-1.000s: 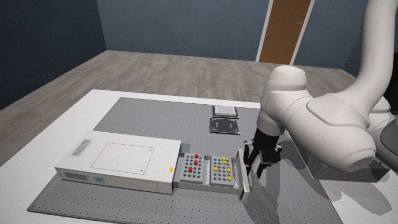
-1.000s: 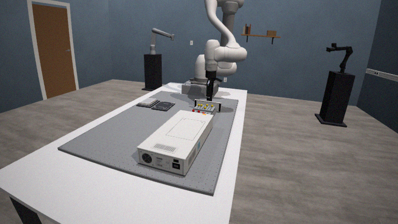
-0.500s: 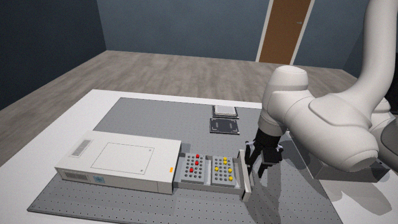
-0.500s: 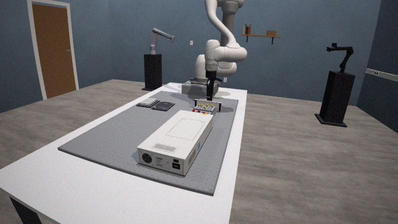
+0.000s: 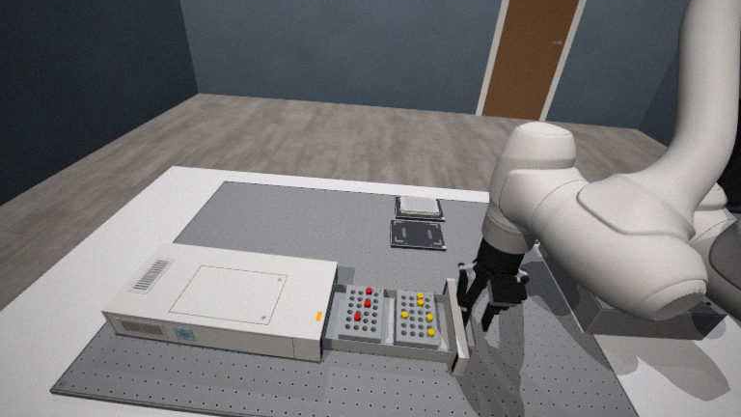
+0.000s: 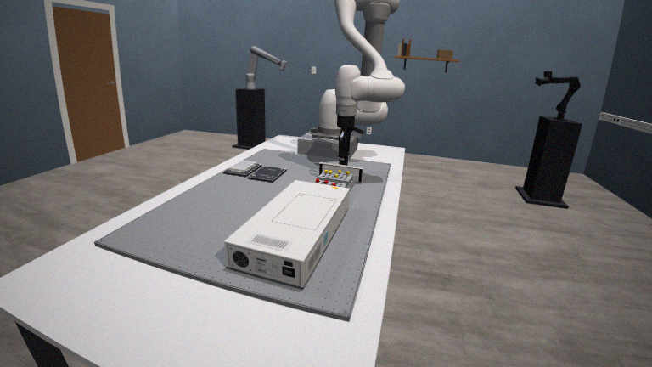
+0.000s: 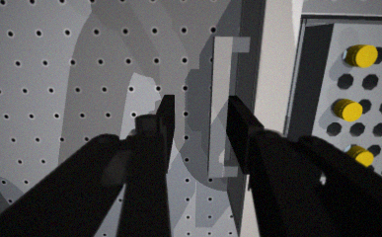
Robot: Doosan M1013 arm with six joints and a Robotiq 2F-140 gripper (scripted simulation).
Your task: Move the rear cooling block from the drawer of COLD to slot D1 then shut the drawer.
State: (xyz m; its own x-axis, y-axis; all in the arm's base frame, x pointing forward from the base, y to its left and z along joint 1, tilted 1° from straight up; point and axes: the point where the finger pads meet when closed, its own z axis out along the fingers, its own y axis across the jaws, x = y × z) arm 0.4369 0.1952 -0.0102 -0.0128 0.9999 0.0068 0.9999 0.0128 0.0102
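The cooler COLD (image 5: 218, 294) is a white box with its drawer (image 5: 390, 320) pulled out to the right. Its orange lamp (image 5: 317, 315) is lit. The rear block (image 5: 360, 311) sits flat in the drawer next to the box, with 3 red-capped tubes upright in it. The front block (image 5: 416, 319) holds several yellow-capped tubes and also shows in the wrist view (image 7: 360, 99). My gripper (image 5: 475, 317) stands part open astride the drawer's handle bar (image 7: 221, 106). The bar lies against one finger, with a gap to the other (image 7: 199, 106). Slot D1 (image 5: 418, 234) is a dark empty plate.
Slot D2 (image 5: 419, 207) beyond D1 holds a pale flat plate. The drawer's front panel (image 5: 457, 324) stands upright between my gripper and the blocks. My arm's elbow (image 5: 595, 232) hangs over the right side of the deck.
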